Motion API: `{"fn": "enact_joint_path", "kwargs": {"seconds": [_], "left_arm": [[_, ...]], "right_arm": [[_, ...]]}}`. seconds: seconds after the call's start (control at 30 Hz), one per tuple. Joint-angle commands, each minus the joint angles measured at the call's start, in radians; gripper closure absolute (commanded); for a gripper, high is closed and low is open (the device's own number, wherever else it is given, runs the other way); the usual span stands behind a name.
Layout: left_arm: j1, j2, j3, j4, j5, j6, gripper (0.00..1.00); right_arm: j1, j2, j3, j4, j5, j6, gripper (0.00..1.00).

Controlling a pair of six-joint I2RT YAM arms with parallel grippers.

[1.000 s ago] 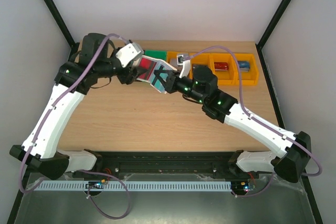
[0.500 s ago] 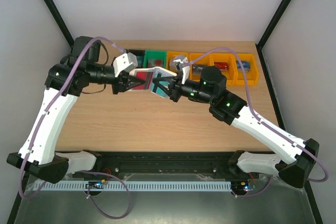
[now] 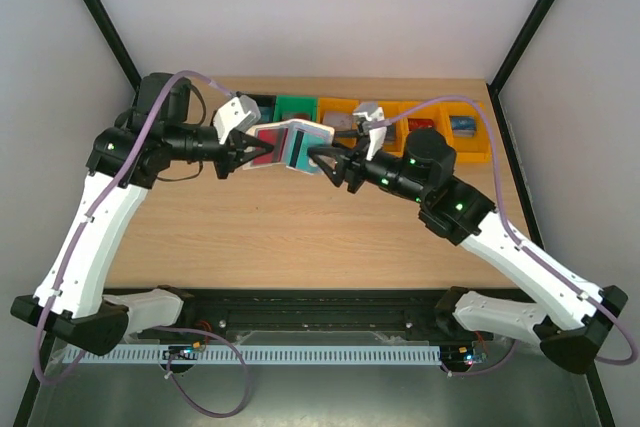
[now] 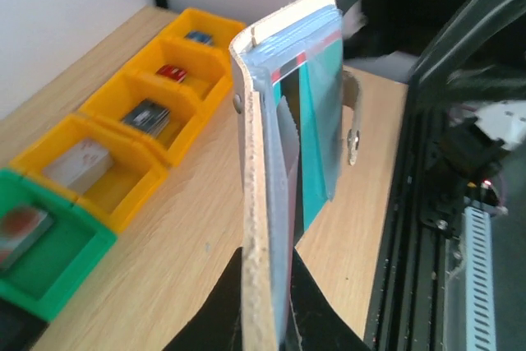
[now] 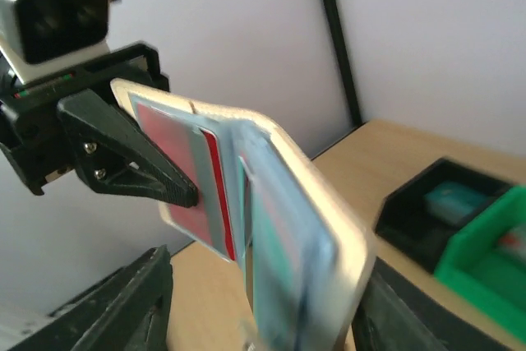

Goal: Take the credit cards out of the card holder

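The card holder [image 4: 255,162] runs off the left wrist view's bottom edge inside the left gripper [image 4: 265,285]. The black bin [image 3: 262,102] at the far edge of the table [image 3: 300,237] is half hidden; the credit cards [image 3: 462,125] in the orange bins [image 3: 478,155] are too small to read.

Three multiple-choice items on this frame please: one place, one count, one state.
1. Where is the card holder? A in the green bin; B held above the table; C flat on the table.
2. How many orange bins? A two; B six; C four.
3. The left pincer is: A shut on the card holder; B open; C out of view.
Key: B, bare wood shows beneath it; C, the left wrist view shows four; A, it clamps the holder's edge.
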Motion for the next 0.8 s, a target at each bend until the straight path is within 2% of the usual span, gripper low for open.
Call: {"fn": "enact_joint_path", "kwargs": {"seconds": [0.0,0.07,0.13,0.23,0.3,0.37,0.43,0.63,0.77], "left_arm": [[0.009,-0.021,-0.071,0.133,-0.189,-0.168,0.98],[0.008,-0.023,-0.096,0.143,-0.217,-0.178,0.98],[0.007,-0.026,-0.114,0.147,-0.218,-0.182,0.98],[0.007,-0.03,-0.126,0.147,-0.18,-0.182,0.98],[0.008,-0.028,-0.126,0.14,-0.118,-0.176,0.98],[0.008,-0.028,-0.12,0.12,-0.04,-0.156,0.98],[0.009,-0.027,-0.103,0.089,0.037,-0.122,0.98],[0.009,-0.023,-0.054,-0.006,0.224,-0.027,0.98],[0.009,-0.023,-0.032,-0.064,0.282,0.044,0.98]], "right_arm": [[-0.02,-0.076,0.003,-0.046,0.158,-0.012,0.4],[-0.021,-0.093,-0.001,-0.049,0.208,-0.006,0.4],[-0.021,-0.092,0.005,-0.042,0.192,0.0,0.44],[-0.017,-0.062,0.001,0.039,-0.063,0.008,0.58],[-0.006,-0.038,-0.031,0.156,-0.241,0.032,0.62],[-0.003,-0.02,-0.069,0.258,-0.314,0.073,0.66],[-0.003,-0.008,-0.094,0.325,-0.319,0.096,0.7],[-0.003,0.038,-0.106,0.374,-0.33,0.115,0.75],[-0.005,0.041,-0.111,0.362,-0.304,0.106,0.76]]}}
